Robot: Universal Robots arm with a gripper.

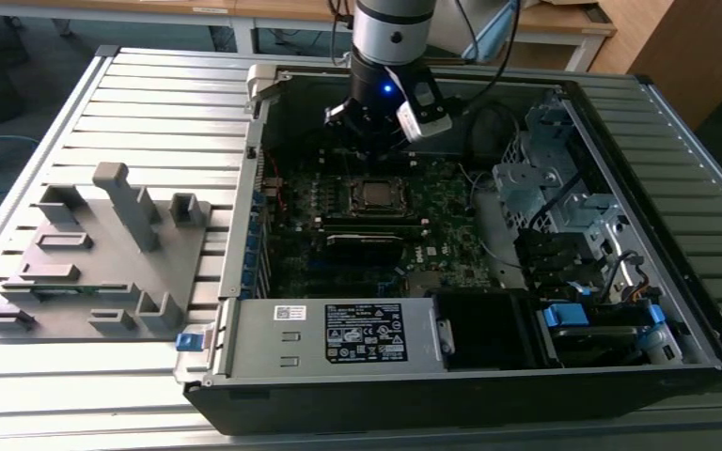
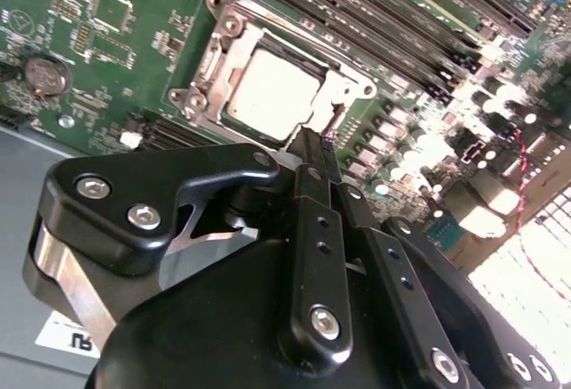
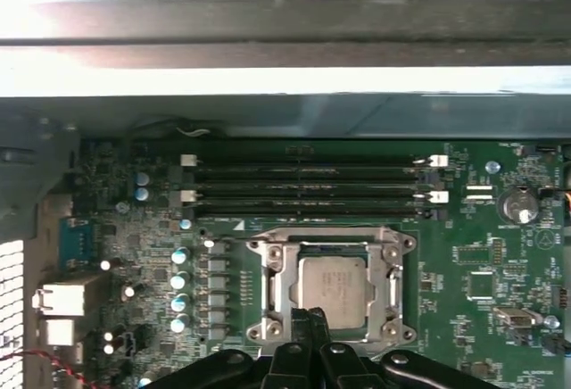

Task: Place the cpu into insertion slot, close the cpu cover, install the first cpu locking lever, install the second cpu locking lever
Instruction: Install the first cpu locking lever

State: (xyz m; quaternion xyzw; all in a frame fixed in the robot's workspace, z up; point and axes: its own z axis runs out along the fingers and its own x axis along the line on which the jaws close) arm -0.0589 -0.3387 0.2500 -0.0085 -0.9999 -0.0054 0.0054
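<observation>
Second wrist view puts the pincer (image 2: 315, 142) closest: two flat black fingers (image 2: 308, 228) studded with screw heads, pressed together along their length with nothing between them. Their roots and the rounded black housing are cut off at the frame edge. The tips hang just above the socket's near edge, and whether they touch the metal is hard to make out.

Just beyond the tips lies the cpu (image 2: 272, 95), a dull silver-grey square with rounded corners, seated flat. Glare washes out its top. The cpu cover (image 3: 278, 275), a thin stamped metal frame with a cut-out middle, lies down around the chip in the first wrist view. Of the insertion slot (image 3: 332, 250) little more than a dark strip shows between chip and frame; the rest is hidden beneath them. Whether the locking levers are latched cannot be told.

Farther on, the green motherboard (image 3: 482, 318) carries long black memory slots (image 3: 303, 184) and a shiny round coin cell (image 3: 516, 203). Past them a grey case wall (image 3: 285, 50) blurs into overexposed white.

In the exterior view the open computer case (image 1: 462, 390) lies on a ribbed metal surface (image 1: 148, 94), with a grey moulded fixture (image 1: 98, 254) beside it on the exterior view's left.
</observation>
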